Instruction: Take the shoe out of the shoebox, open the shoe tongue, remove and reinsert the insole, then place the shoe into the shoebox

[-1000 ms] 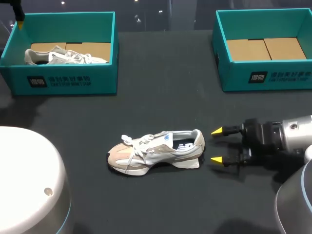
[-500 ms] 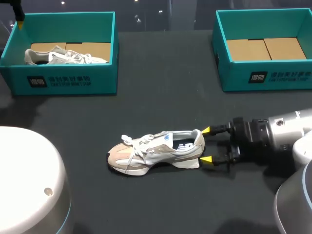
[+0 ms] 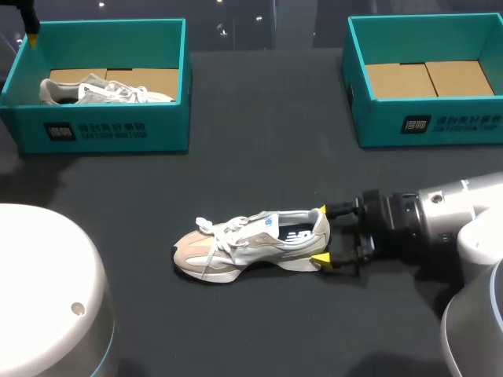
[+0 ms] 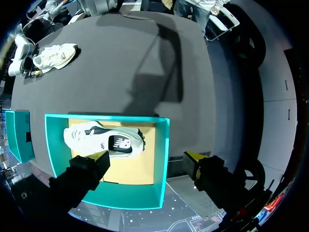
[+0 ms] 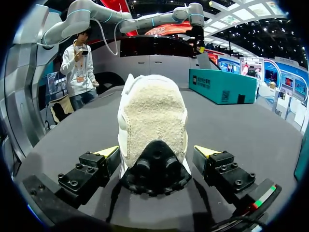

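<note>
Yellow fingertips of the right gripper [image 3: 320, 236] stand wide open, one on each side of the heel of the shoe [image 3: 251, 243]. They hold nothing yet. The shoe sits on its sole in the middle of the table [image 3: 259, 157], toe to 9 o'clock and heel to 3 o'clock. It is out of its box, so I think the step now is grabbing the heel. Next the fingers should close softly, to keep the shoe steady for opening the tongue. Far off at 10 o'clock, the left gripper [image 4: 147, 159] hangs open and empty over the left shoebox [image 3: 102, 129], which has another shoe [image 3: 102, 90] inside. The right shoebox [image 3: 424, 126] sits at 2 o'clock.
</note>
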You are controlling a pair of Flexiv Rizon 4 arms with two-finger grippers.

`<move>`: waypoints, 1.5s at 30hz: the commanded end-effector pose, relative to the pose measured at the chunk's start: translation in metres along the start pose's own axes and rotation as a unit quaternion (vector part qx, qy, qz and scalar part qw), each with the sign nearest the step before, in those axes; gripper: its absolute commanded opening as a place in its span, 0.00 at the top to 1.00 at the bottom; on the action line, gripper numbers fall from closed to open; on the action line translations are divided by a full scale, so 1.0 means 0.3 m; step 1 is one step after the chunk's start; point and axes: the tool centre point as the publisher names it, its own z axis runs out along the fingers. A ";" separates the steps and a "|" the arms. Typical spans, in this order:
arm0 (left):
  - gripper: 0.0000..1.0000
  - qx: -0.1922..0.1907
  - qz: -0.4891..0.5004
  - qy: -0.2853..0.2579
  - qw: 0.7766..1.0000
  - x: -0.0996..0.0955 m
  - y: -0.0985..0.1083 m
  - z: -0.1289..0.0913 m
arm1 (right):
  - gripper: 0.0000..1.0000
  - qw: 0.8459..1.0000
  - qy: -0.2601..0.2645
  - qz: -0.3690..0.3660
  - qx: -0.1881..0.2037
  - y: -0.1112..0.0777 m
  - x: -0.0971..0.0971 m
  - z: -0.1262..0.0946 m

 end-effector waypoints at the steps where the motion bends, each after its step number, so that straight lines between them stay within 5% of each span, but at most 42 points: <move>1: 0.00 0.000 0.001 0.001 1.000 0.002 -0.001 -0.002 | 0.00 1.000 0.001 0.000 -0.001 0.002 0.001 0.030; 20: 0.00 0.000 0.001 0.001 1.000 0.002 -0.001 -0.002 | 0.00 1.000 0.015 -0.004 0.001 0.009 0.001 0.100; 21: 0.00 0.000 0.001 0.001 1.000 0.002 -0.001 -0.002 | 0.09 1.000 0.016 -0.004 0.001 0.010 0.001 0.103; 24: 0.00 0.000 0.001 0.001 1.000 0.002 -0.001 -0.002 | 0.93 1.000 0.017 -0.005 0.001 0.011 0.003 0.109; 25: 0.00 0.000 0.001 0.001 1.000 0.002 -0.001 -0.002 | 1.00 1.000 0.017 -0.006 0.001 0.012 0.003 0.110; 45: 0.00 0.000 0.001 0.001 1.000 0.002 -0.001 -0.002 | 1.00 1.000 -0.006 -0.001 0.016 -0.007 -0.030 0.047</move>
